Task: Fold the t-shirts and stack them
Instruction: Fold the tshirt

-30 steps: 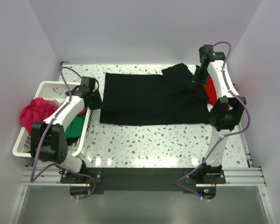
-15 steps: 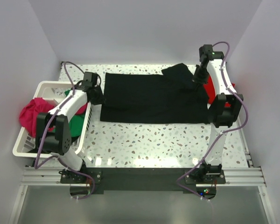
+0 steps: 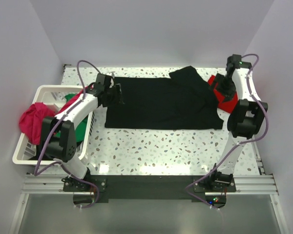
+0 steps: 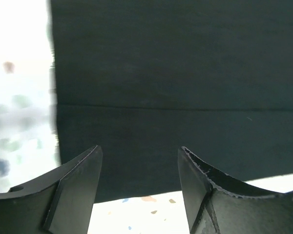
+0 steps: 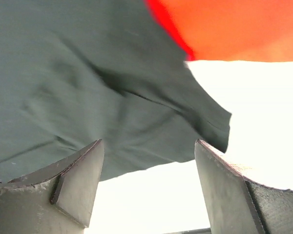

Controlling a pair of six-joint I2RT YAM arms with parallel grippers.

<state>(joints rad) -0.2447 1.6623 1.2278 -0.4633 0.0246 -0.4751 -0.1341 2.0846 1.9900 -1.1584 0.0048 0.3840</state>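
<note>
A large black t-shirt [image 3: 161,105] lies spread flat on the far half of the speckled tabletop [image 3: 156,146], with one sleeve bunched toward its far right corner. The left end effector [image 3: 118,93] hangs over the shirt's left edge. In the left wrist view its two fingers stand apart with nothing between them, and below them are only dark cloth, a seam line and the shirt's edge against the pale tabletop. A red t-shirt [image 3: 227,105] sits at the far right, just beside the black one and partly tucked under its right side. The right end effector [image 3: 226,88] hovers above that spot, fingers likewise spread and empty. Its wrist camera looks down on rumpled black cloth, with a strip of red at the top (the picture is somewhat blurred). At the left edge of the tabletop stands a white slatted laundry basket [image 3: 87,134]. A magenta-pink t-shirt [image 3: 33,122] is heaped over its left rim and a green t-shirt [image 3: 79,132] lies inside, partly hidden by the left arm.
</note>
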